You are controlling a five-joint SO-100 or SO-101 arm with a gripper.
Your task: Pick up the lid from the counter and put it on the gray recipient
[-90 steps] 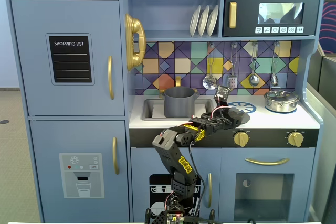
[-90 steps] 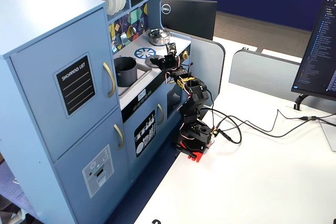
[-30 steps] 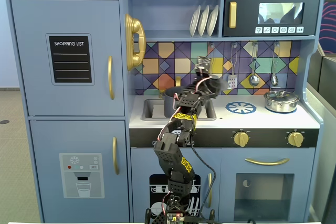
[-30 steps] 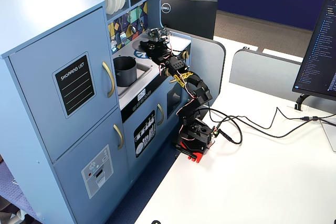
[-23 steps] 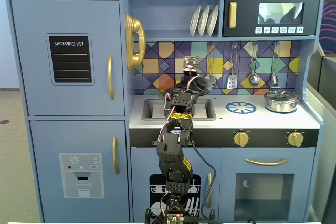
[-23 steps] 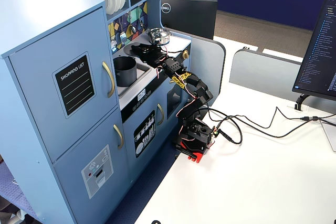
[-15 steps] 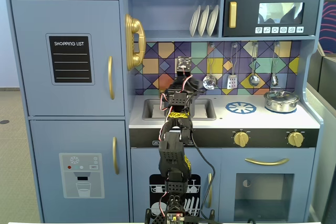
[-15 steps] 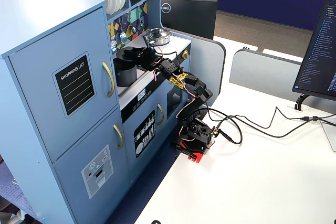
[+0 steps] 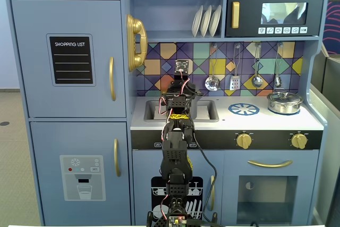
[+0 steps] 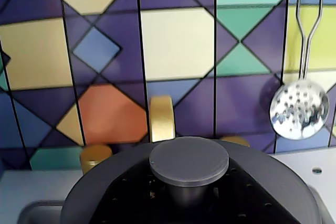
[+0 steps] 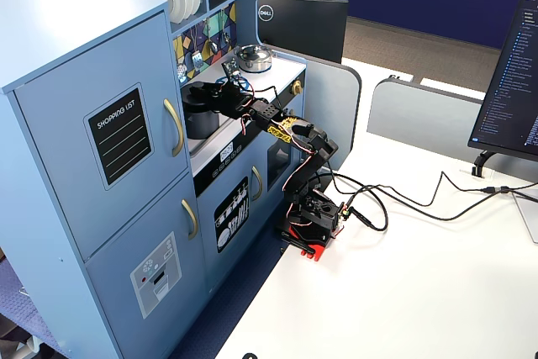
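lid [image 10: 189,162]: lying flat, knob straight up, over the sink
gray recipient [image 11: 202,121]: upright in the sink, right under the lid
gripper [image 11: 199,95]: at the lid, can't tell how open or if it's gripping

Arm [image 11: 290,136] stretched forward from base on desk [image 11: 437,275], upper links angled up, forearm near level. Gripper [image 11: 195,97] at far end, pointing away in a fixed view [image 9: 180,86]. Fingers hidden; grip state unclear.

Showing are one dark gray lid [image 10: 189,161], one silver pot [image 9: 285,102], three white plates [image 9: 206,20], four hanging utensils [image 9: 212,83], two yellow stove knobs [image 9: 244,140], and one robot arm [image 9: 176,147].
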